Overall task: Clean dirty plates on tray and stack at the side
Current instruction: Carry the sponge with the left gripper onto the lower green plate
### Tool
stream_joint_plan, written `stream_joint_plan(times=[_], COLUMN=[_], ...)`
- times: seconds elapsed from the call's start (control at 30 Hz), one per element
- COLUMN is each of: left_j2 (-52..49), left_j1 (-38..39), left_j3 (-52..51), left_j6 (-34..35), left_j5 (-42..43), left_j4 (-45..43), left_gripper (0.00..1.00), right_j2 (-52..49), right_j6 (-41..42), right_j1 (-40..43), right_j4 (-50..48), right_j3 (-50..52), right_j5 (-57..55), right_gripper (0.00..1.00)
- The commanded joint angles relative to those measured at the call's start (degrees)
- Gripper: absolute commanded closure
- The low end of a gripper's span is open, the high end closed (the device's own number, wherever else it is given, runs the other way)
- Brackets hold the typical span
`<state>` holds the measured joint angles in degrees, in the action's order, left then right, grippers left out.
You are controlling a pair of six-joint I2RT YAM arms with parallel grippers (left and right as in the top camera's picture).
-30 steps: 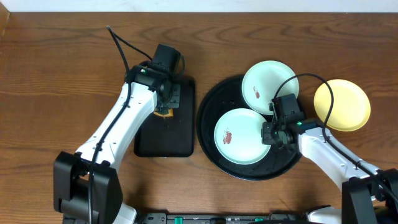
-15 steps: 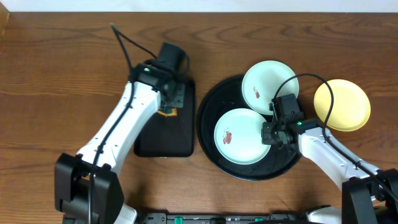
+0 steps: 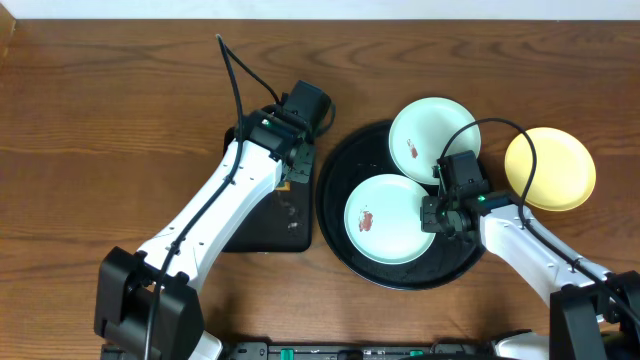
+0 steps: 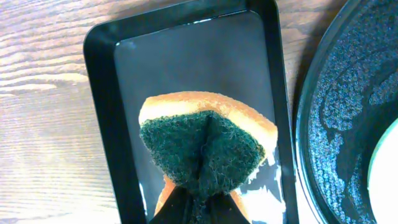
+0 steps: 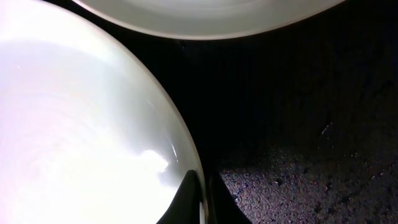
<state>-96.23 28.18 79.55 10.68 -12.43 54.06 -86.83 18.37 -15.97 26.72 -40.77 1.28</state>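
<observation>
The left gripper [image 4: 199,210] is pinching the scouring sponge [image 4: 202,146] tightly above the rectangular tray [image 4: 186,56]. The right gripper [image 5: 202,198] is clamping the near plate [image 3: 395,245] by its right rim, on the round tray [image 3: 335,245]. Judged best: green face pressing flat on the red smear [image 3: 368,220], rim grip steadying the plate.

Plates [image 3: 388,218] look glossy and smooth, tray [image 4: 348,93] pebbled, sponge [image 4: 202,146] coarse-fibred, table [image 3: 100,120] grained wood.
</observation>
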Motion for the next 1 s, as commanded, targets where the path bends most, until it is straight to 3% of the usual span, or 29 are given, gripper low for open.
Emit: stream_joint_plan(times=[0.0, 0.37, 0.43, 0.57, 0.63, 0.97], left_j2=[0.0, -3.3, -3.2, -3.2, -3.5, -7.5], left_j1=[-0.2, -0.2, -0.2, -0.1, 0.6, 9.4], left_j3=[0.9, -0.4, 1.3, 3.2, 3.1, 0.0], left_j6=[0.8, 0.1, 0.0, -0.3, -0.8, -0.1], left_j5=[-1.6, -0.9, 4.5, 27.2, 34.0, 32.3], left_j4=[0.3, -0.8, -0.1, -2.1, -3.9, -10.5], left_gripper=[0.92, 0.92, 0.93, 0.92, 0.93, 0.92], right_j2=[-0.3, -0.3, -0.3, -0.3, -0.3, -0.3], right_j6=[-0.5, -0.5, -0.5, -0.5, -0.5, -0.5], right_j1=[0.1, 0.1, 0.1, 0.1, 0.1, 0.1], right_j4=[-0.2, -0.2, -0.2, -0.2, -0.2, -0.2], right_j3=[0.3, 0.3, 0.3, 0.3, 0.3, 0.3], right_j5=[-1.4, -1.0, -1.0, -1.0, -1.0, -1.0], right_gripper=[0.98, 0.97, 0.97, 0.97, 0.97, 0.97])
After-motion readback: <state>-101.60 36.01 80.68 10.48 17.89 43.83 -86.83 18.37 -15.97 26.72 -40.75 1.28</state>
